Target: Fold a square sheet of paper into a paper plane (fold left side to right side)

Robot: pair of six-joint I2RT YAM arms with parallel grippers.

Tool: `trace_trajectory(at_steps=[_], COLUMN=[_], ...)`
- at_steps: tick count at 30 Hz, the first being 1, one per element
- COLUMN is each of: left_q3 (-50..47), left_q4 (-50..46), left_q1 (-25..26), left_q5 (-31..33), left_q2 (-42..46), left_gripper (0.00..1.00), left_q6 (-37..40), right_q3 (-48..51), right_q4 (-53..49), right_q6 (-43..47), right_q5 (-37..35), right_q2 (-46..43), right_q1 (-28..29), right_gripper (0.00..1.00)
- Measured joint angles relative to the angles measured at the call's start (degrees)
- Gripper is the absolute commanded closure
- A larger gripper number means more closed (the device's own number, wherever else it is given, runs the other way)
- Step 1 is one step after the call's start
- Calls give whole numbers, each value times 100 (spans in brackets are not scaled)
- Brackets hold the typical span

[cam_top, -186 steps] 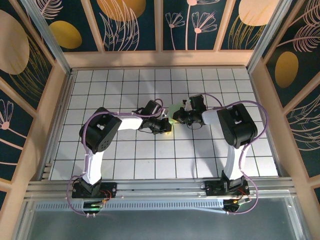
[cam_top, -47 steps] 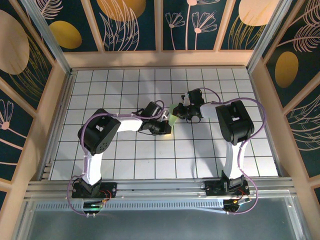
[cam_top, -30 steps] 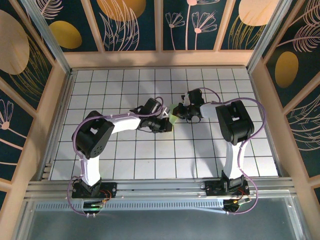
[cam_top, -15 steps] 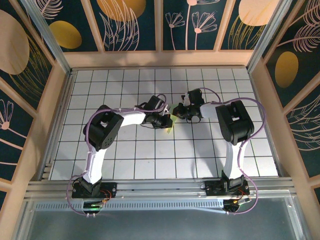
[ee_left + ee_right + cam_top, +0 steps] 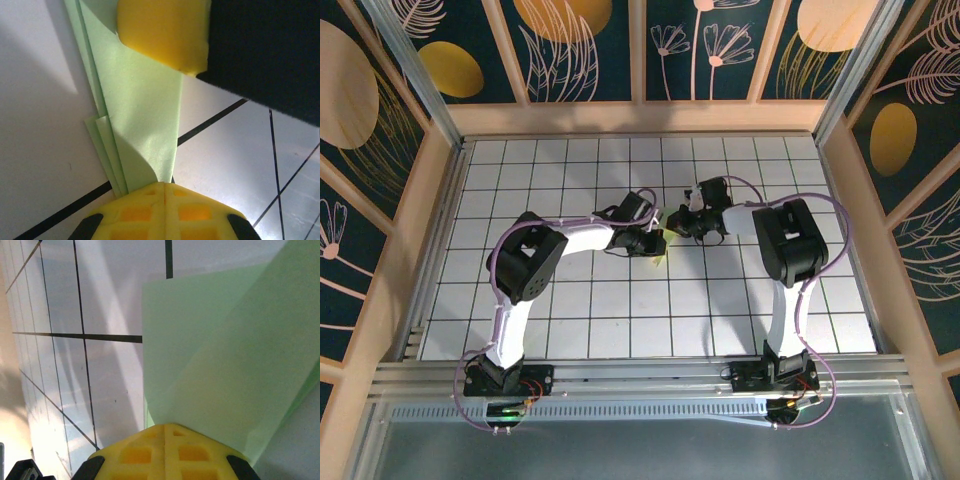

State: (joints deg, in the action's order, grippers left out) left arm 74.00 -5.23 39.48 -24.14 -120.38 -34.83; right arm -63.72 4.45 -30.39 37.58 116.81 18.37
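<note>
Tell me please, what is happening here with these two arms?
Two robot arms are working together on a pale-green paper in the middle of the tiled table. The paper is already folded into several layers and lies on the tiles. The left gripper is shut with its tips at one end of the paper, and the right gripper is shut at another part. Whether they pinch the paper or only press it flat, I cannot tell.

Black-and-white arms (image 5: 582, 235), purple cables (image 5: 492, 264), yellow claw pads (image 5: 165, 214).

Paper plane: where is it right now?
The paper plane is mid-table, held between the left gripper and the right gripper in the top view, with both sets of fingers shut on it.
</note>
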Motion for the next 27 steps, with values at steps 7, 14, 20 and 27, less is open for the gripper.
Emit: trace_trajectory(at_steps=[7,14,20,27], left_q3=[0,0,0,-7], left_q4=[70,72,72,85], left_q1=[61,66,66,72], left_q5=[216,236,238,236], left_q2=[0,0,0,0], left_gripper=[100,100,100,100], left_q6=[20,35,35,33], right_q3=[-503,-1001,-1419,-1735], right_q4=[-203,-260,-249,-245], right_q6=[4,9,7,11], right_q5=[334,400,411,393], right_q2=[356,688,968,1161], right_q1=[-323,-605,-833,-970], right_gripper=[100,100,100,100])
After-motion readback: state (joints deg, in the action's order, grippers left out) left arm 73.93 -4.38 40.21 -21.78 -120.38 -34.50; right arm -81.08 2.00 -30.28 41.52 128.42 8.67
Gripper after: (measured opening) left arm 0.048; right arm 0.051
